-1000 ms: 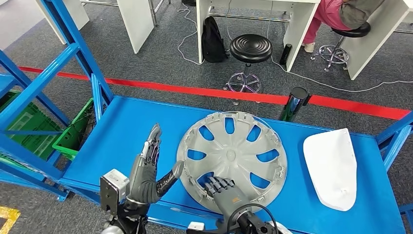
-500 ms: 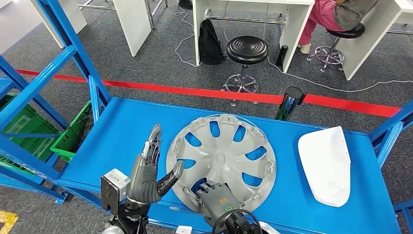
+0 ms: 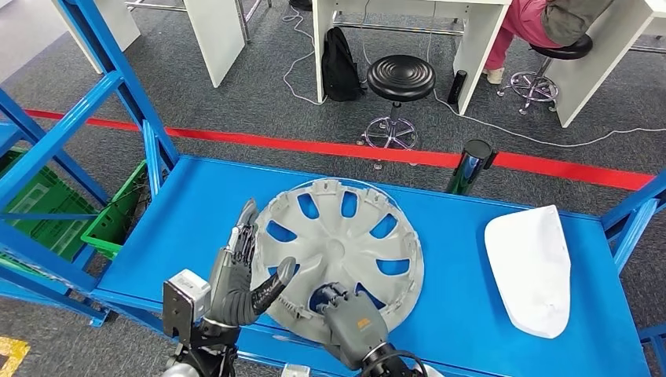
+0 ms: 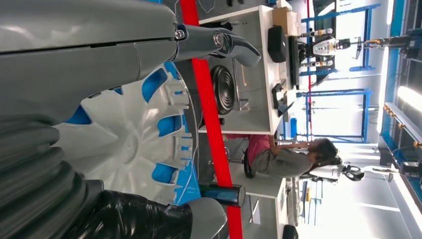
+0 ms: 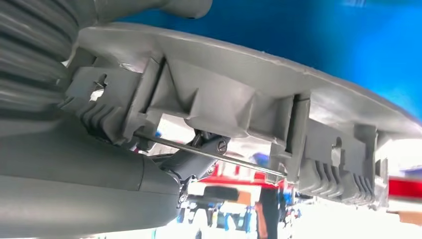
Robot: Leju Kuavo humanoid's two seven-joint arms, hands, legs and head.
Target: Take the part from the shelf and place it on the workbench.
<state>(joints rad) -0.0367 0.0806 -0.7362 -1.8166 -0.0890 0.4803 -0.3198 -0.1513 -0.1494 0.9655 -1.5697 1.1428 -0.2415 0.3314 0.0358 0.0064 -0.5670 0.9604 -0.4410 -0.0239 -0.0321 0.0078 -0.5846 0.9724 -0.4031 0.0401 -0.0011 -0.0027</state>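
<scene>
Hubcap (image 3: 339,255) is inner side up on the blue shelf (image 3: 196,212), near edge being lifted off it and overhanging the shelf's front lip toward the robot. Right hand (image 3: 349,314) holds it at that near rim: fingers hooked through a spoke opening from above, thumb under the rim by the clips in the right wrist view. Left hand (image 3: 239,275) is spread wide, palm facing the cap's left rim, thumb just touching or nearly so; holding nothing, as far as I can tell. Disc is round, so no long axis; it sits straight ahead, between both hands, the right one already on it. Judgement: next move is a further lift of the near edge by the right hand alone. Open room to the left; white panel (image 3: 528,267) lies well apart to the right, shelf upright (image 3: 153,157) to the far left.
</scene>
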